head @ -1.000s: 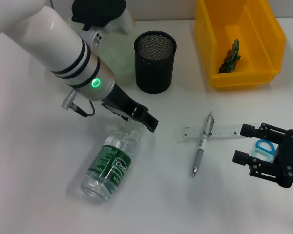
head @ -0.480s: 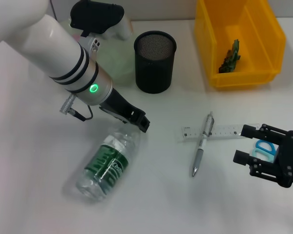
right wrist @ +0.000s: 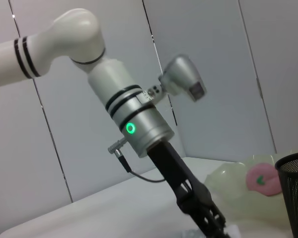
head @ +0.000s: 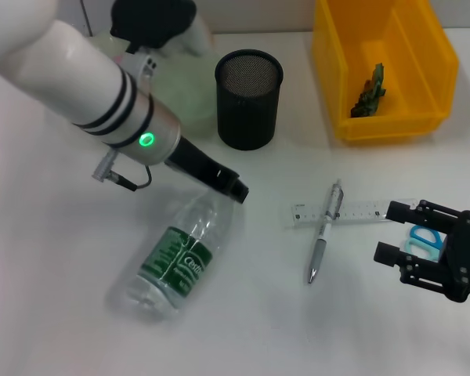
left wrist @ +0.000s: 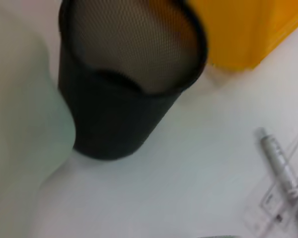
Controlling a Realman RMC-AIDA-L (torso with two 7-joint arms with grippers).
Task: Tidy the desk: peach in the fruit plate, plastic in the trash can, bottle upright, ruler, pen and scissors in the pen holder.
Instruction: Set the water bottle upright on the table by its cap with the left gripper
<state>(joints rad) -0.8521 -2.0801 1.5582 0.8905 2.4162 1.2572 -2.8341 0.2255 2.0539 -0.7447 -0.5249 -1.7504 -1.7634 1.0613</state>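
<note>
We see the left gripper (head: 236, 190) at the neck of the lying water bottle (head: 176, 257), its grip unclear; the right gripper (head: 398, 234) hangs wide over the scissors (head: 424, 237).

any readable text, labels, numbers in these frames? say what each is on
Green label on the clear plastic water bottle lying on the white table: white brand lettering, too blurred to read with certainty.
Transparent ruler: scale marks and a dark end patch, numbers too small to read.
Silver pen, black mesh pen holder, yellow plastic bin: no text visible.
</note>
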